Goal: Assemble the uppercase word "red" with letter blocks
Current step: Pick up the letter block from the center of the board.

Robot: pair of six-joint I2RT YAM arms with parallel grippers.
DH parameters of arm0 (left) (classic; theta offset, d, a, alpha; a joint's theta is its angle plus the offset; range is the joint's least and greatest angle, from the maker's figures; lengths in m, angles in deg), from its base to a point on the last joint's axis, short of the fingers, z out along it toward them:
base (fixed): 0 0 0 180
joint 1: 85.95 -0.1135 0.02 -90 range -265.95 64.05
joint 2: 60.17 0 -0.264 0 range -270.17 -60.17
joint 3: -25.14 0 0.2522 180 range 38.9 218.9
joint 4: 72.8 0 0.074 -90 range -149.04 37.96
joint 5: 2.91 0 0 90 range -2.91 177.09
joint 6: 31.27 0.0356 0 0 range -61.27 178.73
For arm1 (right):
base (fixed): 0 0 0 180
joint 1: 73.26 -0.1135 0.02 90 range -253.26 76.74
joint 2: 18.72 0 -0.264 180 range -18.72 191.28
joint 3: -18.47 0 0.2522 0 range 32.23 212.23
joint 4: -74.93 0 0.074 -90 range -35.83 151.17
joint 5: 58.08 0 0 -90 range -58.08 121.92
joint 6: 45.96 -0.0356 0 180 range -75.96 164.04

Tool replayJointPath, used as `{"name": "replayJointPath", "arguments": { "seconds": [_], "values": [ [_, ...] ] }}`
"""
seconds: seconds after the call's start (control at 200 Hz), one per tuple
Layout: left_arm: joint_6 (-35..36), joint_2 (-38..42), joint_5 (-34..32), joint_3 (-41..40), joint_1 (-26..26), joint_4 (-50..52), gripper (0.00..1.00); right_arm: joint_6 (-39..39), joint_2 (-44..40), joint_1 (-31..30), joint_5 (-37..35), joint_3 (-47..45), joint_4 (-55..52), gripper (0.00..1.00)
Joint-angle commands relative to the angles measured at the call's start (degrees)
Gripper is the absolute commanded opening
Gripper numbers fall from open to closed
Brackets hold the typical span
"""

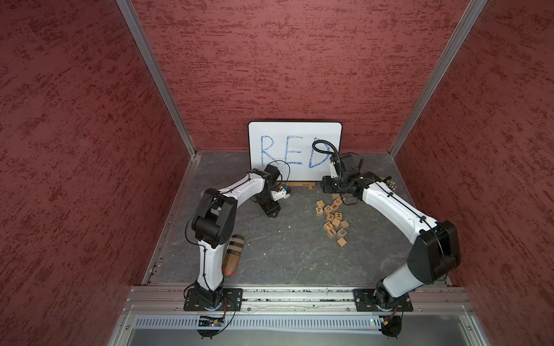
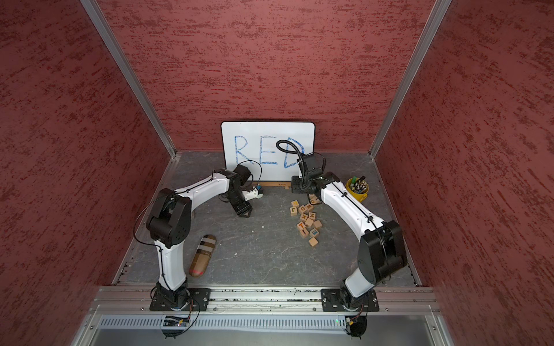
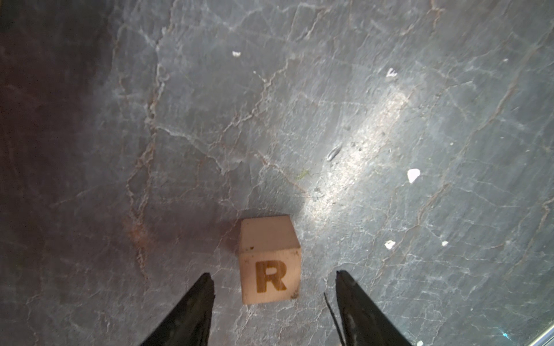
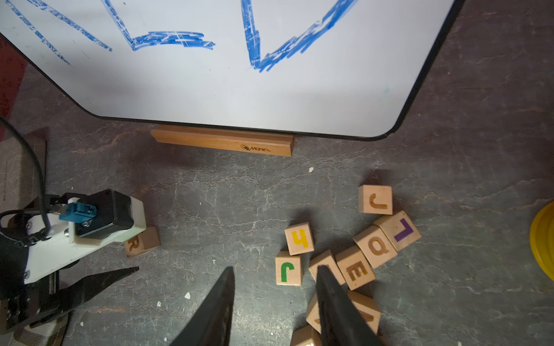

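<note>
The R letter block, a light-wood cube, stands alone on the grey table with its R facing the left wrist camera. My left gripper is open and straddles it, with a gap on each side. It also shows as the R block under the left wrist. The other letter blocks lie in a loose pile to the right, among them an E block and a D block. Over the pile's far edge my right gripper hangs open and empty, one finger covering a block.
A whiteboard with blue "RED" leans on a wooden stand at the back. A cube with a blue E lies in the pile. At the right stands a yellow cup of pens. A brown pouch lies front left.
</note>
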State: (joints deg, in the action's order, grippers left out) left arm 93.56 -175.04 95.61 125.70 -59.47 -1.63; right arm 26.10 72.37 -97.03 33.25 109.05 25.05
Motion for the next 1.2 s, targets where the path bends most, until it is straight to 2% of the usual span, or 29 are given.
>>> {"name": "replayJointPath", "arguments": {
  "seconds": [0.0,0.195,0.271,0.331,0.466,0.777,0.872,0.962,1.027,1.082,1.197],
  "values": [
    [-0.8,-1.4,-0.9,-0.1,0.6,-0.6,0.63,0.8,0.7,0.5,0.5,-0.7,1.3,0.46],
    [-2.0,-1.5,-1.1,-0.3,0.8,-1.4,0.62,1.3,0.4,0.9,0.7,-0.7,1.6,0.46],
    [-2.4,-1.7,-1.4,0.0,0.9,-1.4,0.58,1.4,0.4,1.0,0.8,-0.8,1.6,0.46],
    [-2.5,-2.2,-1.3,0.2,0.9,-1.2,0.52,1.5,0.4,1.0,0.9,-0.9,1.7,0.46],
    [-2.5,-2.5,-1.4,0.2,1.0,-0.8,0.48,1.5,-0.1,1.2,1.1,-1.7,2.1,0.46],
    [-2.4,-3.3,-2.2,0.7,1.2,-0.4,0.46,1.7,-0.1,1.6,1.8,-2.1,2.7,0.46],
    [-3.0,-3.3,-2.3,0.8,1.2,-0.2,0.37,1.9,-0.2,1.7,1.8,-2.2,2.7,0.46],
    [-4.0,-3.7,-2.3,1.3,1.2,0.7,0.2,1.9,-0.3,1.8,2.0,-2.5,2.9,0.45],
    [-4.6,-3.9,-1.9,1.7,1.3,1.5,0.17,1.8,-0.3,1.8,2.1,-2.6,3.0,0.45],
    [-5.1,-4.0,-1.8,1.8,1.4,1.9,0.07,1.8,-0.2,1.9,2.3,-2.6,3.2,0.45],
    [-7.0,-4.5,-2.4,2.0,1.4,2.5,0.03,2.0,-0.1,2.0,2.4,-2.7,3.4,0.45]
  ]
}}
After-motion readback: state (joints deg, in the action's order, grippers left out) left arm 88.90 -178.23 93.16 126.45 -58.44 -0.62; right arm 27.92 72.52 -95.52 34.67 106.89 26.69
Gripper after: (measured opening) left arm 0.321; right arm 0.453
